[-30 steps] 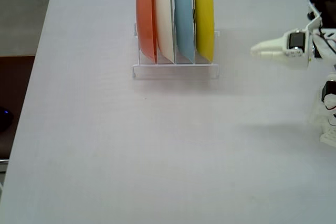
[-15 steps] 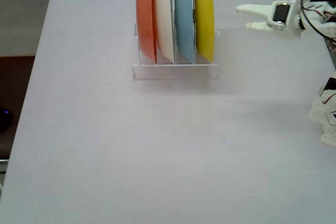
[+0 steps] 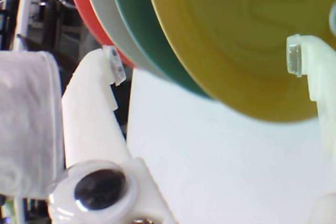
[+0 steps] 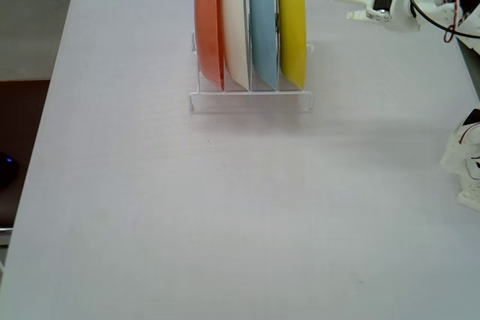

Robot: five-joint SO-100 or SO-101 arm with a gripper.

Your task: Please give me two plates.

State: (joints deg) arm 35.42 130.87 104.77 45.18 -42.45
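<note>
Four plates stand on edge in the clear rack (image 4: 251, 100) near the far edge of the pale tabletop (image 4: 240, 215), and from left to right in the fixed view it's the orange plate (image 4: 209, 26), the cream-white plate (image 4: 235, 26), the light blue plate (image 4: 262, 28) and, on the right-hand end, the yellow plate (image 4: 292, 24). All four are upright in their own slots, close together, faces nearly parallel. Over on the right, the white end effector (image 4: 339, 2) hangs above the tabletop, pointing left toward the rack at about the height of the plates' upper halves, near the yellow plate but apart from it, with bare tabletop showing between the fingertips and the plate's rim. Its two fingers are spread, one tip above the other in the fixed view, nothing between them. Switch to the wrist view and the yellow plate (image 3: 236, 35) fills the top of the picture, big and glossy, with the light blue plate (image 3: 142, 30) looking teal here just behind it, then the cream-white plate (image 3: 102, 3) and a sliver of the orange plate (image 3: 86, 3). The end effector (image 3: 205, 64) frames that stack: one finger (image 3: 97, 108) on the left, the other finger (image 3: 315, 66) on the right edge, gap wide, and the lower rim of the yellow plate sits in the picture between them. Whether either tip touches a plate I cannot tell from the wrist view; the fixed view shows clear space. More of the robot's white parts and wires (image 4: 469, 162) sit at the right edge of the tabletop.
</note>
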